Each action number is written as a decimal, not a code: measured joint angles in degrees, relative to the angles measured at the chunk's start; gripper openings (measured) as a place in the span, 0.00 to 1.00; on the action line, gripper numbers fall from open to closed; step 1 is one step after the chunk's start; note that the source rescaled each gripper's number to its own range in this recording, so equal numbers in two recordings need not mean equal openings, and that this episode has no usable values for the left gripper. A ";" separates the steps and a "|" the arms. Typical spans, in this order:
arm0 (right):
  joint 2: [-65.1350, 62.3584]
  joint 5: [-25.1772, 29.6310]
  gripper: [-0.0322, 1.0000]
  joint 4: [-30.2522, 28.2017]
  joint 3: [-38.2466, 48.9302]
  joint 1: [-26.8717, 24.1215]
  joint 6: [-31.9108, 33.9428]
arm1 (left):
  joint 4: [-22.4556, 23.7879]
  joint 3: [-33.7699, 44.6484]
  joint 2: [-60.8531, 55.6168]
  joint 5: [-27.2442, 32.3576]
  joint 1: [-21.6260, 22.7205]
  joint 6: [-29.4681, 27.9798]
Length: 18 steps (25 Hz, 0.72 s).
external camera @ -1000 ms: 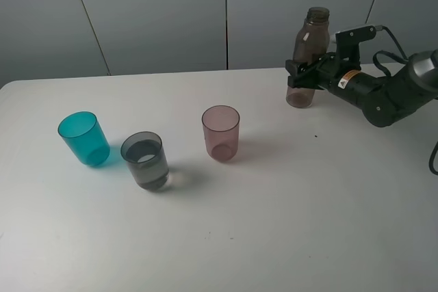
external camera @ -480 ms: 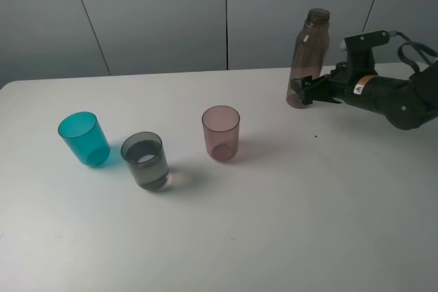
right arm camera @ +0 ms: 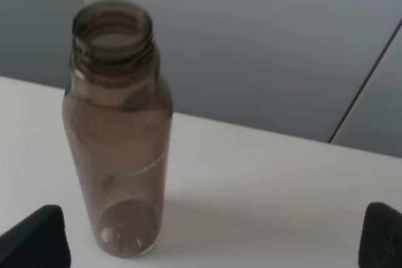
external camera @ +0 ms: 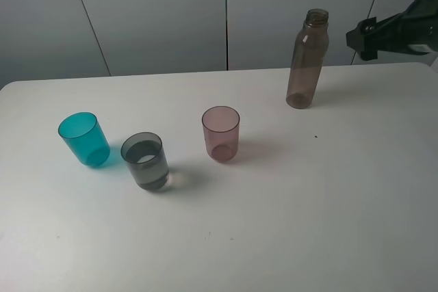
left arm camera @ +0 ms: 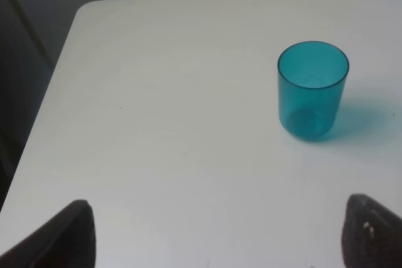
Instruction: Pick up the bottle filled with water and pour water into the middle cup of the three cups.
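Looks like we're basically done: the middle cup (external camera: 145, 161) holds water, and the bottle (external camera: 306, 59) stands upright and uncapped at upper right. Right tool (external camera: 361, 36) hangs released beside it, gripping nothing; left tool (left arm camera: 213, 233) is spread wide too.

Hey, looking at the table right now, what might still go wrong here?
The bottle stands uncapped, tall and narrow, near the table's far edge; the right gripper, open close beside it, might clip it and tip it over. The grey cup holds water and sits close to the teal cup, so a careless reach there might spill it.
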 joint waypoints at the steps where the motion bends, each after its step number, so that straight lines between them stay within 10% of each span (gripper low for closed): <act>1: -2.67 2.67 1.00 0.00 -0.62 0.00 0.00 | 0.00 0.00 0.00 0.00 0.00 0.00; 10: -23.63 37.84 1.00 6.61 -4.38 4.67 -1.19 | 0.00 0.00 0.00 0.00 0.00 0.00; 18: -39.55 58.48 1.00 17.90 -4.38 5.67 -9.44 | 0.00 0.00 0.00 0.00 0.00 0.00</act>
